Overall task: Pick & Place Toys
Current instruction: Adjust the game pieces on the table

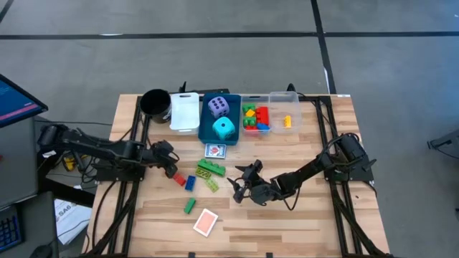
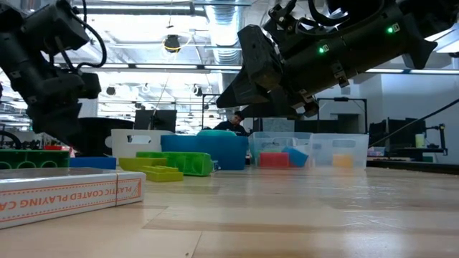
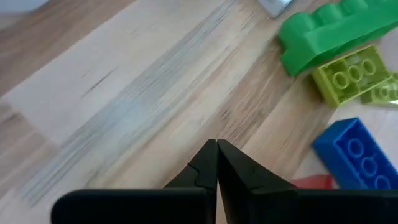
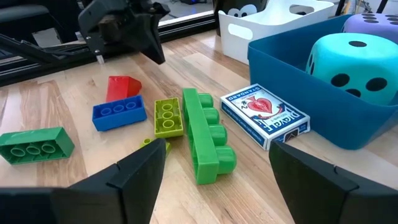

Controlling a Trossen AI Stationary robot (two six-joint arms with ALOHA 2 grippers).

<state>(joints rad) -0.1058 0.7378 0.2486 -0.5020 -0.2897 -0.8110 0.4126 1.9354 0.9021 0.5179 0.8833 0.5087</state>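
Mostly wood-slat table (workshop room behind); L jaws pressed together, R jaws spread, nothing held.

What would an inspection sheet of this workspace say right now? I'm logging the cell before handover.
Surface: wooden table, slatted top.
Job's things: purple die and cyan die in the blue bin; long green brick, blue brick, red brick and card box loose on the table.
Clutter: black cup, white bin.
Grippers: left gripper shut, empty; right gripper open, empty.
Cables: black cables run along both arms.
Surroundings: monitor at the left edge.
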